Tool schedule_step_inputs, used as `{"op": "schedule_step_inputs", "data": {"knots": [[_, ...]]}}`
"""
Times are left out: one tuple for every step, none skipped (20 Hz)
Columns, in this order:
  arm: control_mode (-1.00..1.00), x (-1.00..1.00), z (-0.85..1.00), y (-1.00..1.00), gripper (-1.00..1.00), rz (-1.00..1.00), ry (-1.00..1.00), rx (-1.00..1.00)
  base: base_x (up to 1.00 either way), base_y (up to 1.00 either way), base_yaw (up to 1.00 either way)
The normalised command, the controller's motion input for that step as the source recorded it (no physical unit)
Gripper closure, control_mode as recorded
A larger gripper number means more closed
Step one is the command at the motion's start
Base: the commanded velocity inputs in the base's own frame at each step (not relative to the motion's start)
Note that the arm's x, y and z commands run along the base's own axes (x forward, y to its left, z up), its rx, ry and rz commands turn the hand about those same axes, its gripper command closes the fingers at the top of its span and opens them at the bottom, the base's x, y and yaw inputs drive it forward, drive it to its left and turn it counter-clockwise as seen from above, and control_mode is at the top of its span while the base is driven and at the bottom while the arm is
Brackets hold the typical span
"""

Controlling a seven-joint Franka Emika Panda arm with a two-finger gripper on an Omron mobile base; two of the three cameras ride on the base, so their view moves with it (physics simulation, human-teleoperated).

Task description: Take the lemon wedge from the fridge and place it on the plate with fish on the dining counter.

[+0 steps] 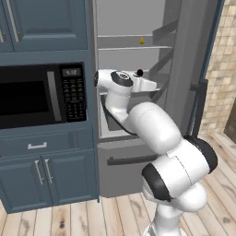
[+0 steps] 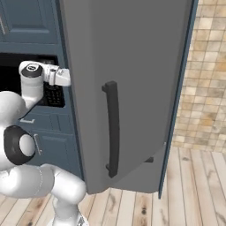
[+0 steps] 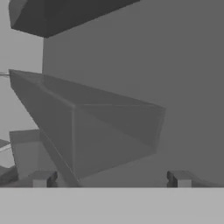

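Fingertips (image 3: 43,178) stand wide apart at the bottom of your hand view, so your gripper (image 3: 111,179) is spread fully and holds nothing; it faces grey door bins inside the fridge (image 1: 184,55). Your left base view gives you what the others cannot: the lemon wedge (image 1: 142,41) sitting on an upper shelf (image 1: 124,47), above and apart from the hand, and a small dark red fruit (image 1: 139,72) just beside the wrist. Your right base view is blocked by the open fridge door (image 2: 132,88) with its dark handle (image 2: 112,128).
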Motion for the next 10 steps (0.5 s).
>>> {"op": "schedule_step_inputs", "data": {"knots": [[-1.00, -0.37, 0.00, -1.00, -1.00, 0.00, 0.00, 0.03, 0.00, 0.00, 0.00], [-1.00, -0.54, 0.00, -1.00, -1.00, 0.00, 0.00, 0.04, 0.00, 0.00, 0.00], [-1.00, -0.67, 0.00, -1.00, -1.00, 0.00, -0.01, 0.06, 0.00, 0.00, 0.00], [-1.00, -0.74, 0.00, -1.00, -1.00, 0.00, -0.02, 0.07, 0.00, 0.00, 0.00], [-1.00, -0.81, 0.00, -1.00, -1.00, 0.00, -0.03, 0.08, 0.00, 0.00, 0.00], [-1.00, -0.84, 0.00, -1.00, -1.00, 0.00, -0.02, 0.13, 0.00, 0.00, 0.00], [-1.00, -0.87, 0.00, -1.00, -1.00, 0.00, -0.01, 0.18, 0.00, 0.00, 0.00], [-1.00, -0.93, 0.00, -1.00, -1.00, -0.01, -0.03, 0.18, 0.00, 0.00, 0.00], [-1.00, -0.98, 0.00, -1.00, -1.00, -0.02, -0.05, 0.17, 0.00, 0.00, 0.00], [-1.00, -0.97, 0.00, -1.00, -1.00, -0.03, -0.07, 0.16, 0.00, 0.00, 0.00]]}}
